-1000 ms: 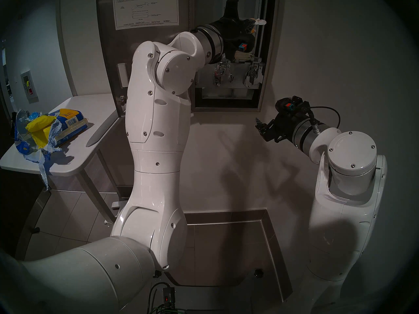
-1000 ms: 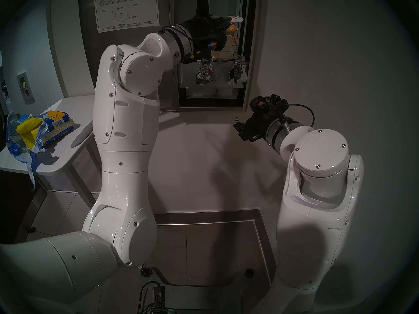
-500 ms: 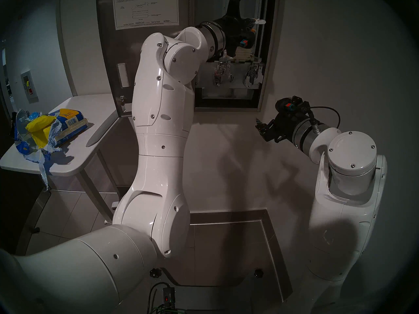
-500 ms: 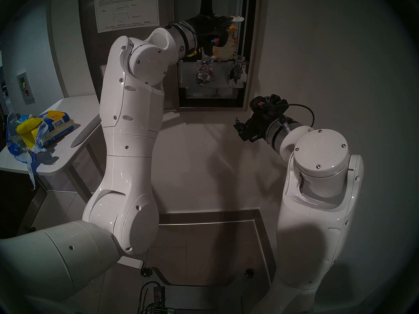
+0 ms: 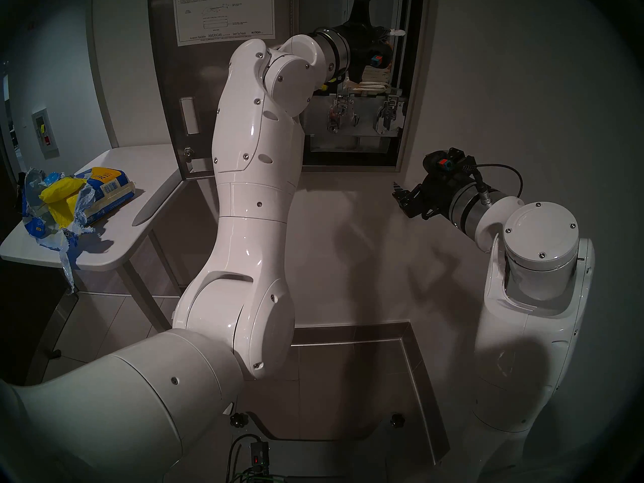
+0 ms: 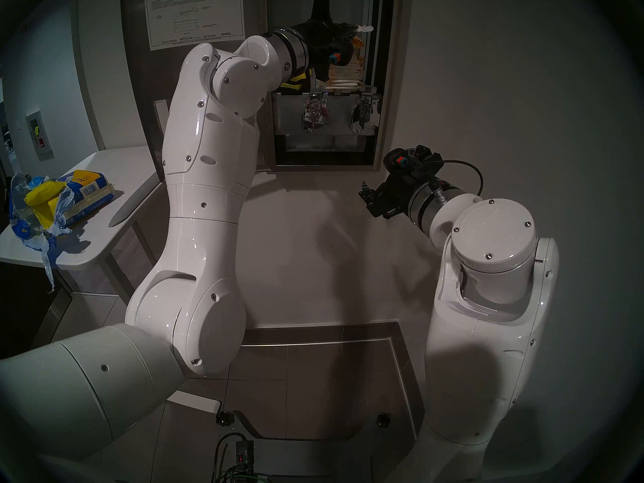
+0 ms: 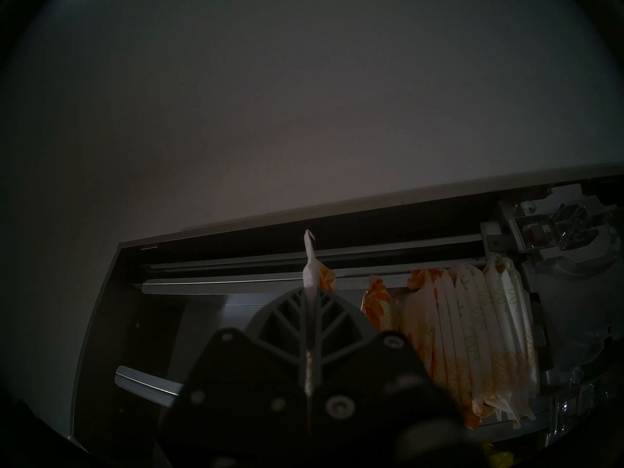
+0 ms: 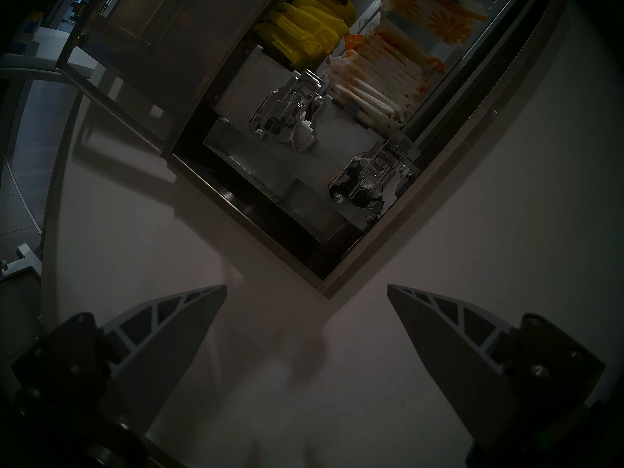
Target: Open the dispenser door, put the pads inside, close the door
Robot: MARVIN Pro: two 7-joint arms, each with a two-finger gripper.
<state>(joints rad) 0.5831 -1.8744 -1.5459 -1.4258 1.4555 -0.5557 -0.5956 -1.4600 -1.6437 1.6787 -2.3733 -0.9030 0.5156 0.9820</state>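
Observation:
The dispenser door (image 5: 174,71) stands swung open to the left, its white instruction sheet (image 5: 223,15) facing me. My left gripper (image 5: 385,35) reaches into the upper right of the dispenser cavity, shut on one pad (image 7: 309,261) whose white wrapper end (image 6: 366,28) pokes past the fingertips. Just below it a stack of pads (image 7: 472,339) with orange daisy print lies in the right column (image 8: 381,72). My right gripper (image 8: 307,288) hangs open and holds nothing, low and to the right of the dispenser (image 5: 399,196).
Yellow wrapped packets (image 8: 304,28) fill the left column. Two chrome lever mechanisms (image 5: 341,114) (image 5: 386,114) sit under the columns. A white table (image 5: 115,235) on the left carries a torn blue-and-yellow bag (image 5: 59,200). A steel kerb (image 5: 348,332) runs along the floor.
My left elbow and forearm have swung to the right and the wrist has risen a little, keeping the pad inside the cavity. The right arm has not moved.

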